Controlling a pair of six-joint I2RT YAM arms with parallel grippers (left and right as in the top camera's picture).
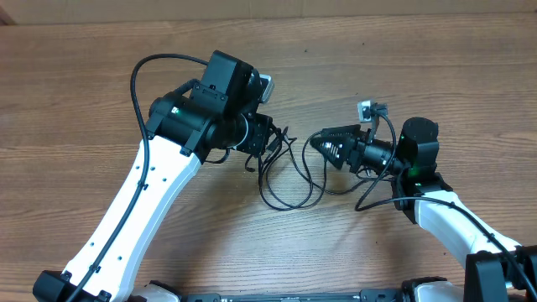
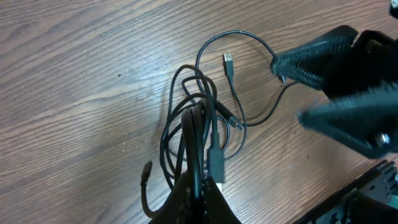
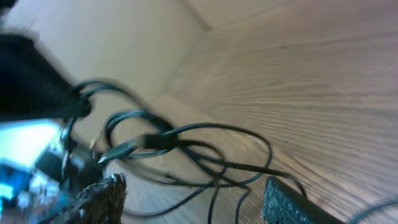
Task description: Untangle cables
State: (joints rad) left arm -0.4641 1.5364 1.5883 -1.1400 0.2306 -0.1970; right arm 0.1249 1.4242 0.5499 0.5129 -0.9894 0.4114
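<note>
Left wrist view puts the left end effector (image 2: 200, 190) at 6 o'clock of the frame, jaws closed tight on a gathered bunch of the cables (image 2: 196, 118), several strands pinched together where they run into the fingers. From that pinch the strands fan up toward 12 o'clock in overlapping loops hanging above the wooden worktop (image 2: 74, 74). A silver plug (image 2: 229, 62) hangs free inside the loop at 1 o'clock, and a black plug (image 2: 216, 163) hangs close to the grip. At 3 o'clock the right end effector (image 2: 289, 90) stands with its jaws apart and nothing between them, its upper fingertip just beside the outer loop; whether it touches the cord I cannot tell. Overhead, the tangle sits between the two arms, its slack loops sagging toward 6 o'clock.

These cords look thin, light and limp, so they should drag and slide rather than keep a shape, and a hard tug would probably tighten the crossings. The likeliest good hold is the silver plug or the cord just behind it: it is stiffer, clear of the dense knot, and could be drawn gently toward 3 o'clock while the left side anchors the bunch
</note>
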